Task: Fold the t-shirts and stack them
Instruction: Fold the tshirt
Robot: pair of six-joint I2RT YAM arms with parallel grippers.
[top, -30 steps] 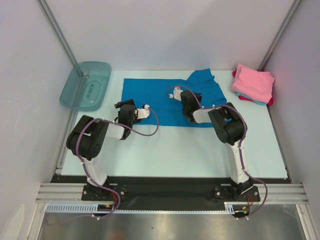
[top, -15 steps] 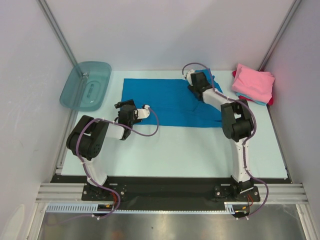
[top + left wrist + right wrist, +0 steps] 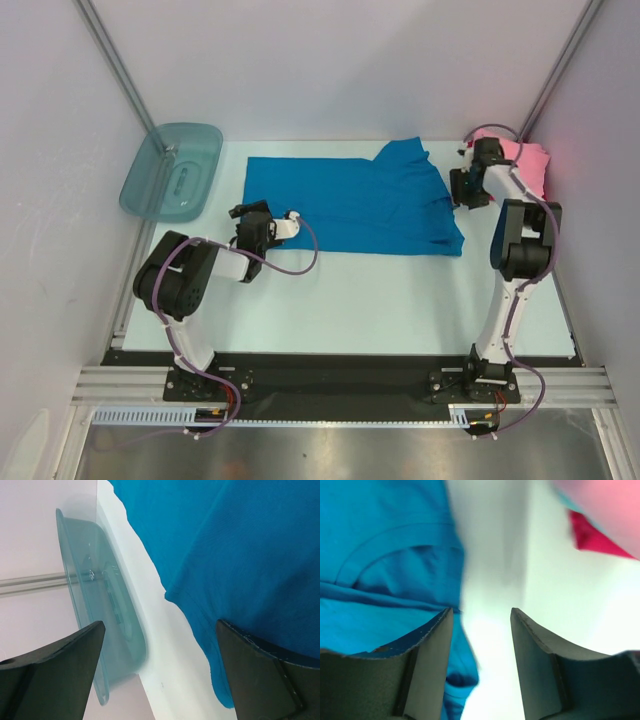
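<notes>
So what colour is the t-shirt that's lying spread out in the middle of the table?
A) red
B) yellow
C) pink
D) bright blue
D: the bright blue t-shirt is the one lying spread out across the middle of the table. The pink t-shirt sits away in the far right corner.

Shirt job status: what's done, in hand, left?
Done: folded pile at far right, pink t-shirt on top, light blue and red edges beneath. In hand: nothing; right jaws open between pile and blue t-shirt, left jaws open at its near-left corner. Left: blue t-shirt lies spread, needs folding and stacking.
</notes>
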